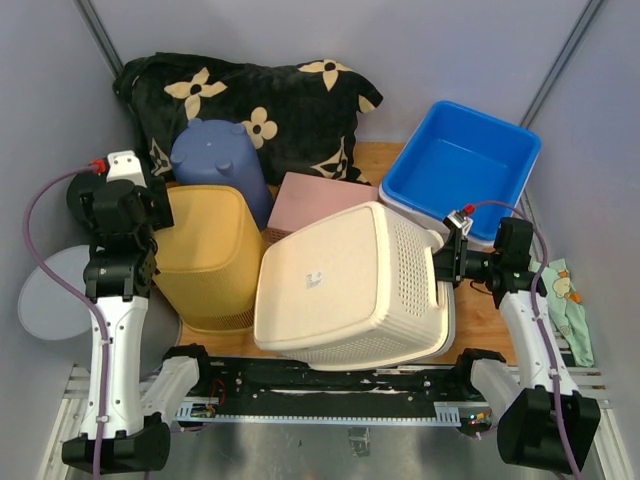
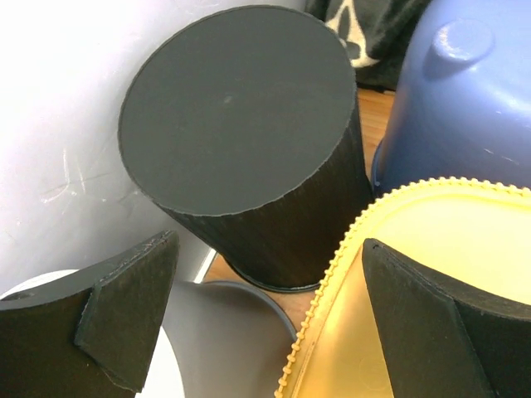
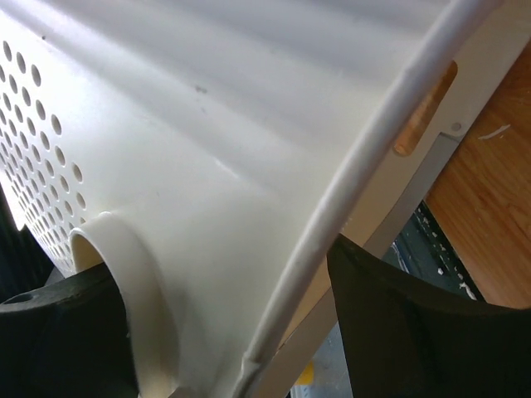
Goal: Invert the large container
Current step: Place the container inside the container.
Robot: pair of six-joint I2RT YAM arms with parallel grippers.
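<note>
Finishing the flip, we judge: on the surface (image 1: 488, 318) the basket (image 1: 350, 285) lies centre, bottom-up but tilted. Our right tool (image 1: 455, 265) is opening to let go of its rim. Our left tool (image 2: 274, 319) hangs open over the yellow bin (image 1: 205, 260).

The large container (image 1: 340, 285) hides most of the pink box (image 1: 315, 195)

Robot lab test cell, not a home: plain grey walls (image 1: 470, 45), wood table (image 1: 478, 322), metal rail (image 1: 330, 405) at front w/ L arm (image 1: 112, 320) & R arm (image 1: 530, 325) bolted on. Household stuff as props only: cushion (image 1: 290, 100), tub (image 1: 460, 165), bin (image 1: 205, 250).
</note>
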